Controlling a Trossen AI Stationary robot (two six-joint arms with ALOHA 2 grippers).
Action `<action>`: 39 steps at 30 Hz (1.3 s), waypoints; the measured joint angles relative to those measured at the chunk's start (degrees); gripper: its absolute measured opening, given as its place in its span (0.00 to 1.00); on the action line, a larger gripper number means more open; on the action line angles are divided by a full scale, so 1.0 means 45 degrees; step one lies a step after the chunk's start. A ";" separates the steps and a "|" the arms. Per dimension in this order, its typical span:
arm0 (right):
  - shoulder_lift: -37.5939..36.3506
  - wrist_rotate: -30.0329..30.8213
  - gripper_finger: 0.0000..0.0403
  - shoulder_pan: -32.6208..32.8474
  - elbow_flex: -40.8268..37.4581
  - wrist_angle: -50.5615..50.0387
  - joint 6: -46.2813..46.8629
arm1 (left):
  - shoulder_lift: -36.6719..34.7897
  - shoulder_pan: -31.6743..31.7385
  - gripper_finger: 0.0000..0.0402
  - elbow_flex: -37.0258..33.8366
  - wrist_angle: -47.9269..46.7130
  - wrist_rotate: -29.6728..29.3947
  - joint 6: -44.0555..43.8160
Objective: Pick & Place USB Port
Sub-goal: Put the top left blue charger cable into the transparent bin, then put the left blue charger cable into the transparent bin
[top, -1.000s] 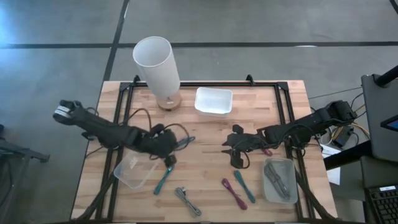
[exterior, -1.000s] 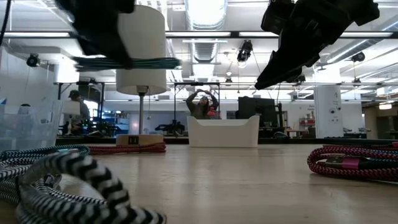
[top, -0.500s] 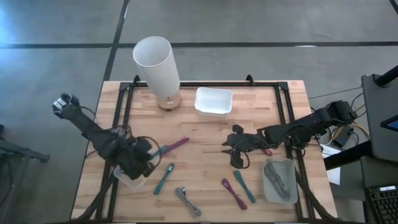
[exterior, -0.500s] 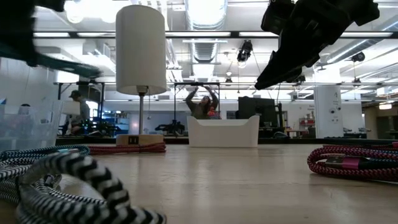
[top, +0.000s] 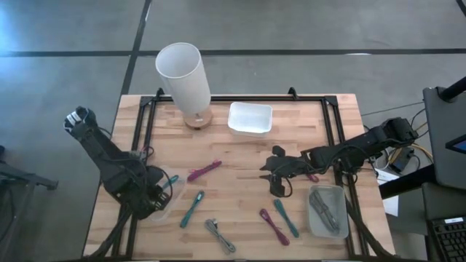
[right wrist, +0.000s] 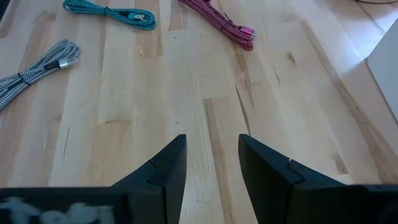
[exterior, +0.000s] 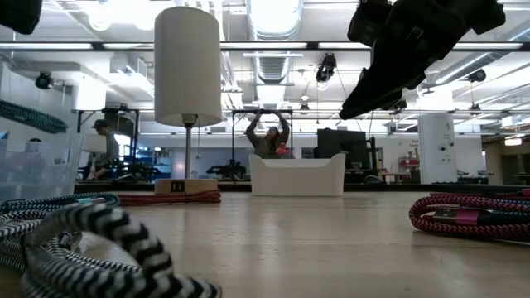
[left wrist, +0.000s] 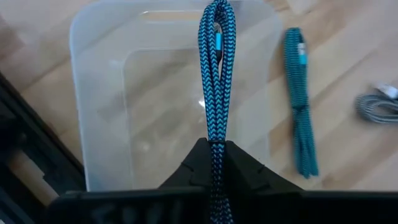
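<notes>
Above clear plastic bin point(left wrist: 99, 112) at table's left edge: my left gripper point(left wrist: 211, 163) clenched on blue braided cable point(left wrist: 216, 74); my right gripper point(right wrist: 208, 163), fingers spread, empty, mid-table.

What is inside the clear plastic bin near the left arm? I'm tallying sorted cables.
Nothing lies on the clear plastic bin's visible floor. The left gripper holds a folded blue braided cable over it. The strip beneath that cable and gripper is hidden.

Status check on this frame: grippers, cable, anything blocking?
Left gripper shut on blue cable, above clear bin. Right gripper open, empty, mid-table. Nothing blocking the bin.
</notes>
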 joint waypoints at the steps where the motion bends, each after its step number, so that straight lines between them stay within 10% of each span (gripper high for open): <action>1: 0.0000 0.0000 0.34 0.0005 0.0000 0.0000 0.0000 | 0.0000 0.0000 0.06 -0.0155 0.0033 -0.0013 -0.0090; 23: 0.0010 0.0000 0.35 0.0005 0.0000 0.0058 0.0049 | -0.0015 0.0049 0.22 -0.4136 0.4773 0.0071 -0.0325; 39: 0.0010 -0.0005 0.35 0.0005 0.0000 0.0190 0.0010 | -0.0019 0.0231 0.33 -0.1317 0.3374 -0.1655 0.1627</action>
